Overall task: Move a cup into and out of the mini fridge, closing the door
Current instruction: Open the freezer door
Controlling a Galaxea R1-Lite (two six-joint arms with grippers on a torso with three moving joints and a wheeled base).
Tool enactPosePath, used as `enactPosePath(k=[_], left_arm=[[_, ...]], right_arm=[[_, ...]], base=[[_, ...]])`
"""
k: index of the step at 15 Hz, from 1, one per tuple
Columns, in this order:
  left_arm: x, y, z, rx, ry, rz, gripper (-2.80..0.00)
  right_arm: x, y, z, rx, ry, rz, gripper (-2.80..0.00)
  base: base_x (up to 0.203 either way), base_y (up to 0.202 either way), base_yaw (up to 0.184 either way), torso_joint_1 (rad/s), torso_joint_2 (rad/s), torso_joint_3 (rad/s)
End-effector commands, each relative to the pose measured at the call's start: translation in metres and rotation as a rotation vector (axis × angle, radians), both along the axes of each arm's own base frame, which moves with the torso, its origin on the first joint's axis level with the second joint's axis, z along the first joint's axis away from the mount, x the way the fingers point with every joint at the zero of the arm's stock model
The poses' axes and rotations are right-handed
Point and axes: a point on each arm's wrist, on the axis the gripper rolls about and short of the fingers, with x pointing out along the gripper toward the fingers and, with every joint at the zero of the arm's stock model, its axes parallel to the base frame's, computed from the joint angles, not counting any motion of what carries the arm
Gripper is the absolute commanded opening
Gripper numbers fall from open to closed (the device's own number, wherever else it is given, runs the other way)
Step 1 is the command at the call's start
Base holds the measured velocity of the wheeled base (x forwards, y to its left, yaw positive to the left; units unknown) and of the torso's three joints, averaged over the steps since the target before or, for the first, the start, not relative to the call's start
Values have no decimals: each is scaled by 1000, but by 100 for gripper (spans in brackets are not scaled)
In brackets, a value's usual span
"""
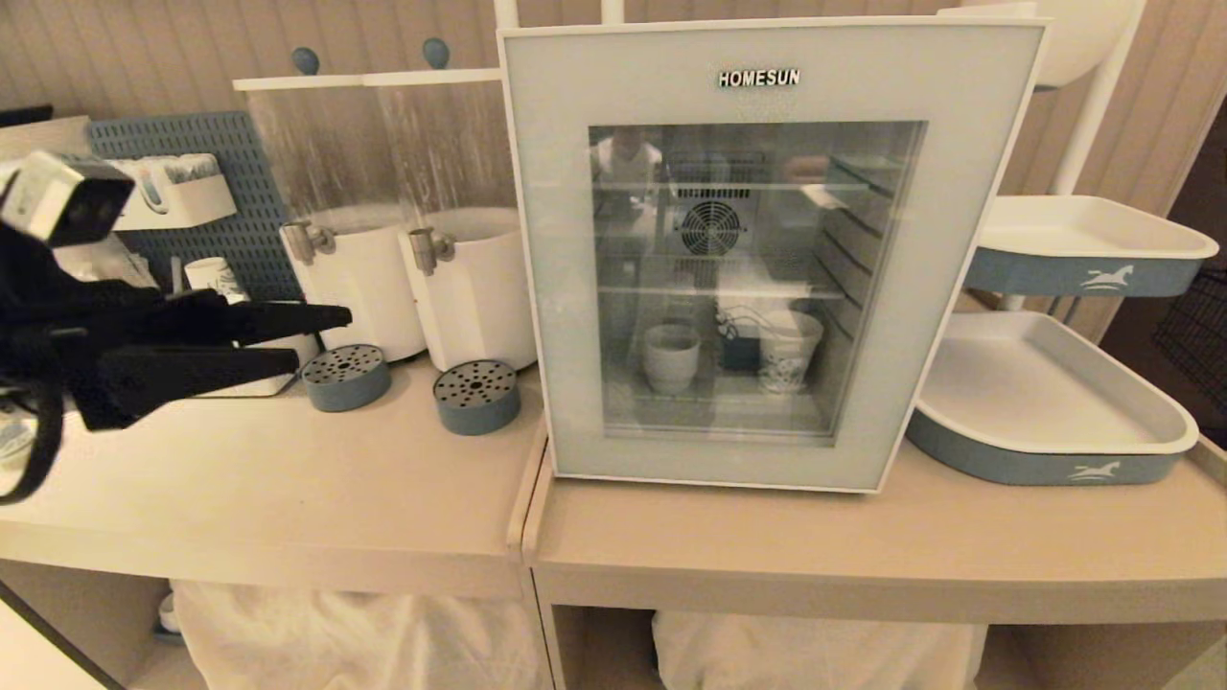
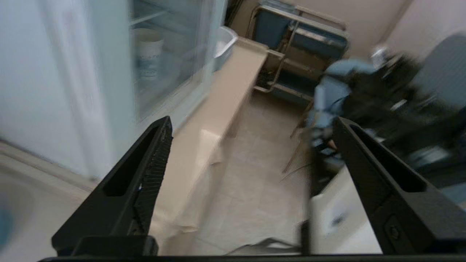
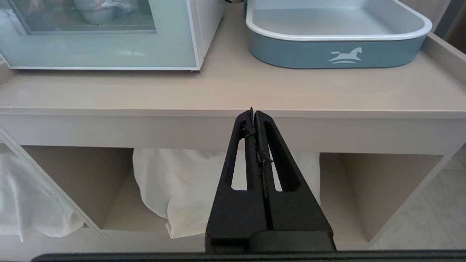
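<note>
- Far left in the head view, my left end effector (image 1: 321, 337) hangs over the surface (image 1: 288, 498), fingers spread and empty, pointing toward the two white drink dispensers (image 1: 422, 278).
- At centre, the mini fridge (image 1: 767, 249) stands with its door (image 1: 556, 287) shut; through the glass I see the cup (image 1: 670, 356) on the lower shelf, a printed paper cup (image 1: 791, 351) beside it.
- I judge the put-in half done. Next comes the retrieval, which calls for getting the open fingers onto the door's edge and swinging it wide.
- To the right, a blue-and-white tray (image 1: 1045, 450) sits near the fridge.
- The left wrist view alone shows the floor and a folded chair beyond the surface, and the wide gap between the fingers (image 2: 145, 174).
- Only the right wrist view shows my right end effector (image 3: 254, 114) pressed closed, empty, parked below the surface edge.
</note>
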Motion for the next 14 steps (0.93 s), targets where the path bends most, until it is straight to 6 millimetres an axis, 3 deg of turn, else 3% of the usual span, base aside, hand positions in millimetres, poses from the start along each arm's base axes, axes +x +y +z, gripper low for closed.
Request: enactPosePath(k=[1, 3, 6, 10, 14], left_arm=[[28, 5, -34, -7, 31, -12, 0], [46, 2, -48, -3, 9, -36, 0], [52, -14, -45, 23, 66, 122, 0], [56, -51, -33, -4, 161, 210, 0], [77, -64, -53, -13, 75, 216, 0]], right_arm=[[0, 0, 0, 1, 2, 1, -280], [0, 0, 0, 3, 1, 1, -280], [0, 0, 0, 8, 0, 1, -280], [0, 0, 0, 8, 0, 1, -280], [0, 0, 0, 8, 0, 1, -280]], base=[[0, 0, 0, 0, 0, 0], [0, 0, 0, 0, 0, 0], [0, 0, 0, 0, 0, 0], [0, 0, 0, 0, 0, 0], [0, 0, 0, 0, 0, 0]])
